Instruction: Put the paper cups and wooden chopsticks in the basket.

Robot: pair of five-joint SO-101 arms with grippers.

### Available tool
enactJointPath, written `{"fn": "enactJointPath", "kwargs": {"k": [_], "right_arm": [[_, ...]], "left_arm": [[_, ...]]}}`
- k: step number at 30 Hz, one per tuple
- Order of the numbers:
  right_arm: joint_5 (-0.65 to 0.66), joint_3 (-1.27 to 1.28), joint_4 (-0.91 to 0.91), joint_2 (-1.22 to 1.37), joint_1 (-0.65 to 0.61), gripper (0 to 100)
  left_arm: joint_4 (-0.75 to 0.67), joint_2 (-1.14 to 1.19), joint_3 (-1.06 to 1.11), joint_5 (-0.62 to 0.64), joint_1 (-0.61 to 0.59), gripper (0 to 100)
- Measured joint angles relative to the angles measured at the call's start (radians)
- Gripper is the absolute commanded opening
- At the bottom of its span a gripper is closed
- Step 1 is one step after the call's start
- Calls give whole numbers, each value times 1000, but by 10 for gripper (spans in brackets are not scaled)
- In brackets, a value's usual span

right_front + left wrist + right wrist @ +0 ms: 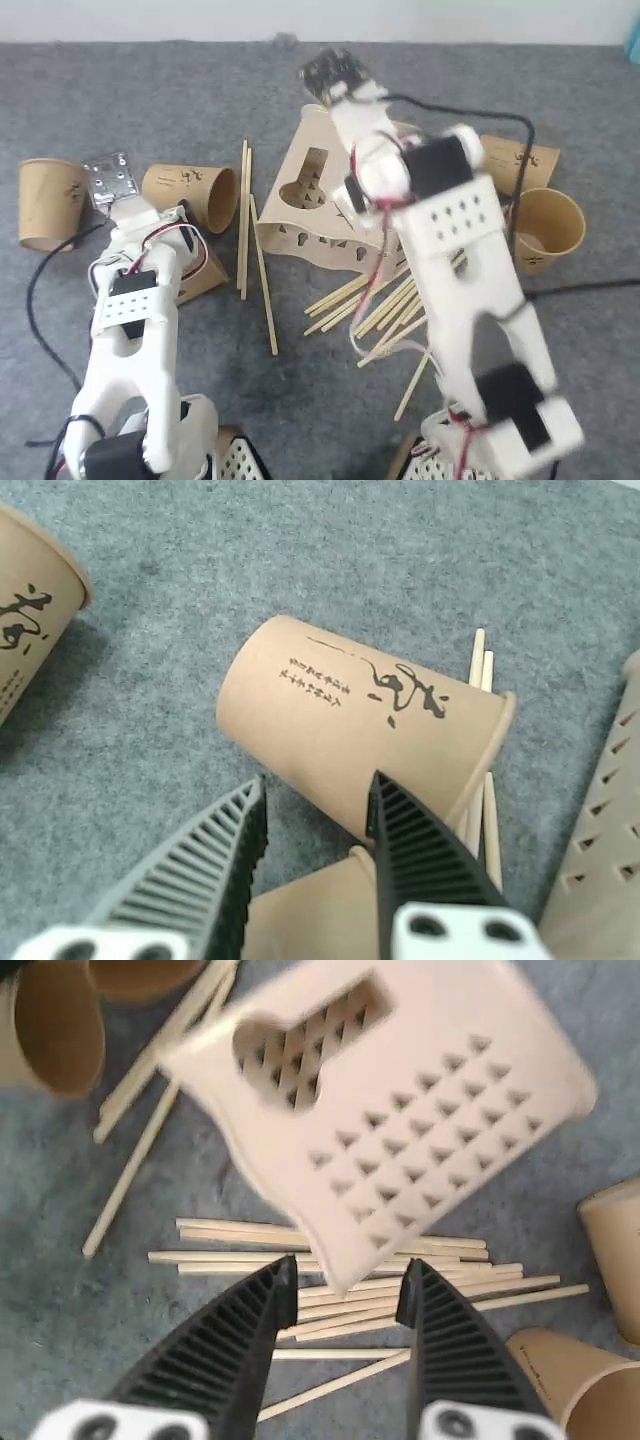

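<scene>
Overhead, we find the right arm [450,230] covering part of the tipped basket [300,222]. Our right tool [350,1265] hangs spread above chopsticks [230,1230] partly hidden behind that basket; our left tool [318,785] gapes over a paper cup [340,720] lying on the counter [300,550], another cup [310,910] cut off beneath.

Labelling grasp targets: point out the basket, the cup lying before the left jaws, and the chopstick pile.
basket [440,1030]: right wrist view, plain part of its perforated wall.
lying cup [340,720]: left wrist view, printed side wall.
chopstick pile [225,1230]: right wrist view, one stick's shaft.
</scene>
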Motion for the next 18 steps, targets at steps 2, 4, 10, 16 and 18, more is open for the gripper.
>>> {"fn": "enactJointPath", "kwargs": {"k": [2, 4, 10, 16, 18], "right_arm": [[21, 166, -61, -115, 0, 180], [40, 348, -141, -241, 0, 180], [57, 925, -485, -612, 0, 183], [61, 1375, -812, -884, 29, 184], [61, 1462, -864, -944, 71, 184]], "left_arm": [[0, 0, 0, 0, 0, 159], [0, 0, 0, 0, 0, 159], [0, 0, 0, 0, 0, 159], [0, 0, -2, 0, 0, 157], [0, 0, -3, 0, 0, 157]]}}
